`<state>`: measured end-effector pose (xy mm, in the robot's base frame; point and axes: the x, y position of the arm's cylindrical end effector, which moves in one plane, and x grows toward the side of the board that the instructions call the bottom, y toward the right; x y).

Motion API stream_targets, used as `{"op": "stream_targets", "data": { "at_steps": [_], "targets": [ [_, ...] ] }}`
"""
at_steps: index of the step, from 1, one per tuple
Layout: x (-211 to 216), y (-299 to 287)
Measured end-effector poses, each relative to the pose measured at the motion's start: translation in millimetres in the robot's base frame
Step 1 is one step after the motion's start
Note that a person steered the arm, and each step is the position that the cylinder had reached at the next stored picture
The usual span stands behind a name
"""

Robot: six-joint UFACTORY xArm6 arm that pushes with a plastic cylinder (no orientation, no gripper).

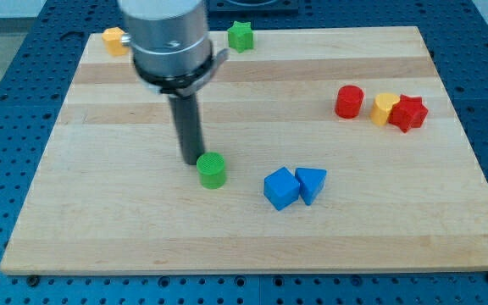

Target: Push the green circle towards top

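Observation:
The green circle (212,169), a short green cylinder, stands on the wooden board (142,229) a little left of its middle, in the lower half. My dark rod comes down from the silver arm head at the view's top. My tip (190,160) rests on the board just to the left of the green circle and slightly above it, touching or almost touching its upper-left side.
A green star (241,36) sits at the board's top edge, a yellow block (114,40) at the top left. A blue cube (280,188) and a blue triangle (311,184) lie right of the green circle. A red cylinder (349,102), a yellow heart (384,108) and a red star (408,113) sit at the right.

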<state>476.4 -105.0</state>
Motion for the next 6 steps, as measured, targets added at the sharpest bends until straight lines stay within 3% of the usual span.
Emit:
{"op": "stream_targets", "data": {
  "at_steps": [1,2,3,5,6],
  "targets": [
    [18.3,-36.7],
    [48.8,-36.1],
    [60.6,13.1],
    [-2.3,107.2],
    [13.9,96.6]
  ]
}}
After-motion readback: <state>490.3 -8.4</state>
